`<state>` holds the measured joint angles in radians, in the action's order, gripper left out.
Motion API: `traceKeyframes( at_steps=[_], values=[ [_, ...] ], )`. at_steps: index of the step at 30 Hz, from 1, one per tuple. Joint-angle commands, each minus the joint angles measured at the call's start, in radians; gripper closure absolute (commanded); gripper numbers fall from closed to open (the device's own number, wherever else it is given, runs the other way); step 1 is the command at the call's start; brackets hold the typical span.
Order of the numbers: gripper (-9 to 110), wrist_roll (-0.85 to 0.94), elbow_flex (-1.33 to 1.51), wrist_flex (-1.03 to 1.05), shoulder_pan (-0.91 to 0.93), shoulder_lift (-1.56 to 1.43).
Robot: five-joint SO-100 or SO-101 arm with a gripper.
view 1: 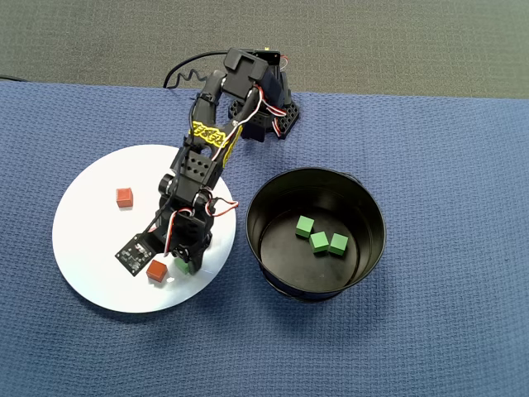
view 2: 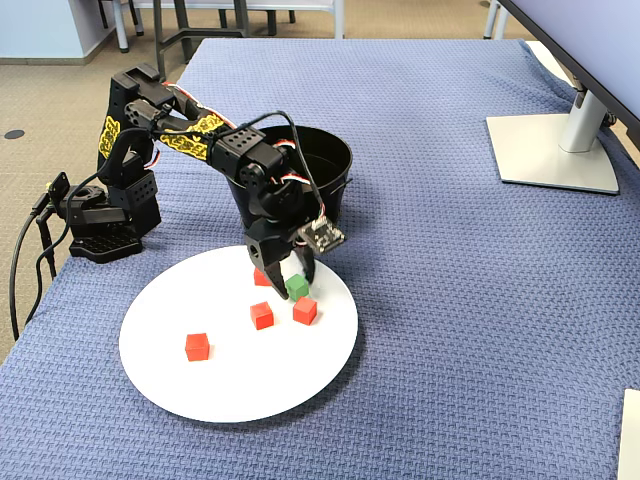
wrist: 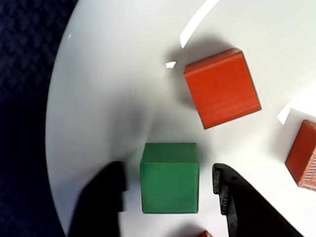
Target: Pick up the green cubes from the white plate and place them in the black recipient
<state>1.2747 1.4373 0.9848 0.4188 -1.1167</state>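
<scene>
One green cube (wrist: 169,177) rests on the white plate (wrist: 113,89) between my gripper's (wrist: 169,173) two black fingers, with a narrow gap on each side. The gripper is open and low over the plate's edge nearest the pot. In the fixed view the gripper (view 2: 290,283) straddles this cube (view 2: 297,288). In the overhead view the cube (view 1: 180,268) peeks out beside the arm. Three green cubes (view 1: 319,241) lie on the bottom of the black recipient (view 1: 269,207), which stands just right of the plate (view 1: 91,248).
Orange-red cubes lie on the plate: one close ahead of the fingers (wrist: 222,88), one at the right edge (wrist: 303,158), one far off (view 1: 124,197). The arm's base (view 2: 100,220) stands behind the plate. A monitor stand (view 2: 555,150) is far right on the blue cloth.
</scene>
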Motion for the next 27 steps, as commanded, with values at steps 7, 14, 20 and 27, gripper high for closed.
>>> traceKeyframes(
  at_steps=[7, 14, 20, 27],
  values=[
    [101, -0.107, -0.092, 0.097, -0.028, -0.138],
    [101, -0.272, -0.178, 0.328, -0.06, -0.52],
    [101, -0.54, -0.018, 0.383, -0.206, -0.857],
    [95, -0.936, 0.161, 0.331, -0.598, -0.923]
  ],
)
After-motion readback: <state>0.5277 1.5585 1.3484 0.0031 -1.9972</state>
